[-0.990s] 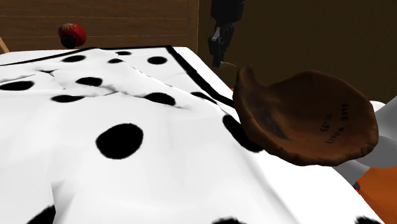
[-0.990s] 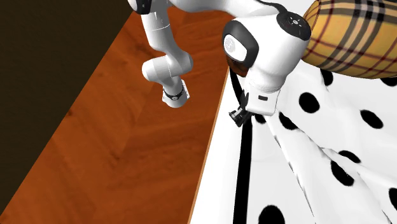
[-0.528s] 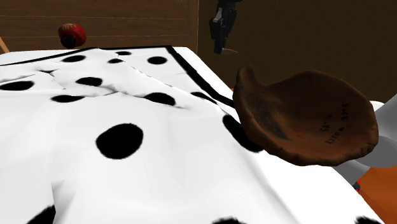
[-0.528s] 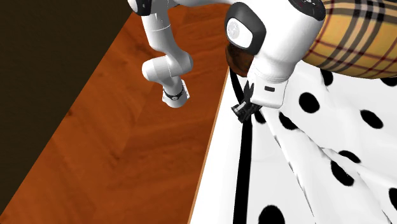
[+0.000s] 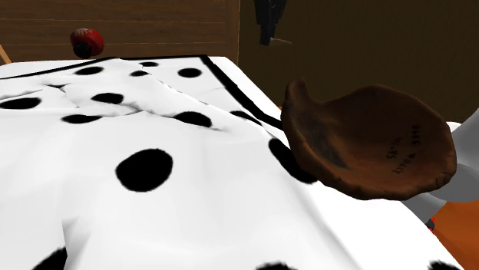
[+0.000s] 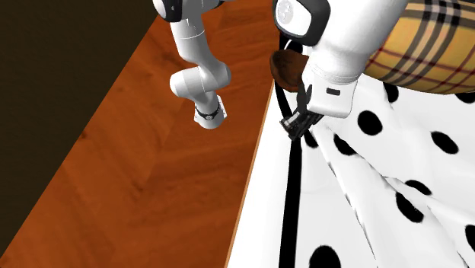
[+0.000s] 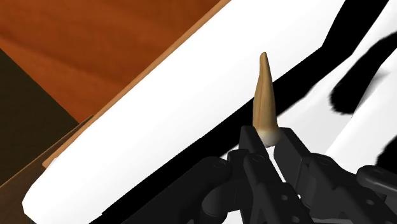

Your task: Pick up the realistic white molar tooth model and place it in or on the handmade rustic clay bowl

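Black and closed tight, the pincer (image 7: 270, 144) was clasping the tooth model (image 7: 264, 95) at its pale crown end. Both fingers pressed on it, and the long tan root stuck straight out beyond the fingertips (image 7: 253, 141). Only a thin band of white showed where the fingers met it; the rest of the crown was hidden between them.

In the shoulder view the pincer hung high at the top edge, well above the spotted cloth (image 5: 192, 199) and near that cloth's far black-bordered corner. A small pale sliver jutted from its lower end, probably the root. The brown clay bowl (image 5: 361, 146) sat nearer the camera on the shoulder view's right, resting tilted on the cloth and holding nothing that could be seen.

From the second exterior view the pincer hovered over the cloth's black border, close to where the cloth met the wooden floor (image 6: 152, 167). A brown sliver of the bowl peeked out beside the white arm (image 6: 346, 46), in front of the plaid cushion (image 6: 434, 46). A red round thing (image 5: 87, 41) sat far back in the shoulder view, well apart from all this.

As a judgement, the picking half of the task looked done, since the tooth was gripped and off the cloth. What remained was to carry it over the bowl, lower it and let go. The grip sat at one end of the tooth, so it could twist on the way.
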`<action>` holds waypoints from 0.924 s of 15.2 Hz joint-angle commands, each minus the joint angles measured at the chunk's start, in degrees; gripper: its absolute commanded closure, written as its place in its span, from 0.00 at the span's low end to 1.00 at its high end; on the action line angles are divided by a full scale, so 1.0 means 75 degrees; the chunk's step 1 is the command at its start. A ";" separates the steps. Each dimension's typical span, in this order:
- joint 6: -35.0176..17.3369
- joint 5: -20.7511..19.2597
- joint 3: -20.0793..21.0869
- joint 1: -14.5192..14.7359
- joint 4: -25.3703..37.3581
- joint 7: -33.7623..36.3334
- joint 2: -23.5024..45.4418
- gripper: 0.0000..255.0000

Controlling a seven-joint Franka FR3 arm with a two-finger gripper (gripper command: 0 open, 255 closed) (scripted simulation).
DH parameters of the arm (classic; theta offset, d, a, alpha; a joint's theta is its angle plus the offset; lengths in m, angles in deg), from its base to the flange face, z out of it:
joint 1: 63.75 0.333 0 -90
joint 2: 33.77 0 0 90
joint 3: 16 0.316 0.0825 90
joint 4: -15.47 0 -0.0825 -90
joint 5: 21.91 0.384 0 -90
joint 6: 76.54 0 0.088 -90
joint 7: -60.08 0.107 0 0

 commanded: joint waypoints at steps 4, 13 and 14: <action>0.0552 -0.0113 0.0057 -0.0047 0.0844 -0.0006 0.0317 1.00; 0.1457 -0.0265 0.0277 -0.0029 0.2100 0.0162 0.0721 1.00; 0.1512 -0.0198 0.0338 0.0024 0.2012 0.0282 0.0578 1.00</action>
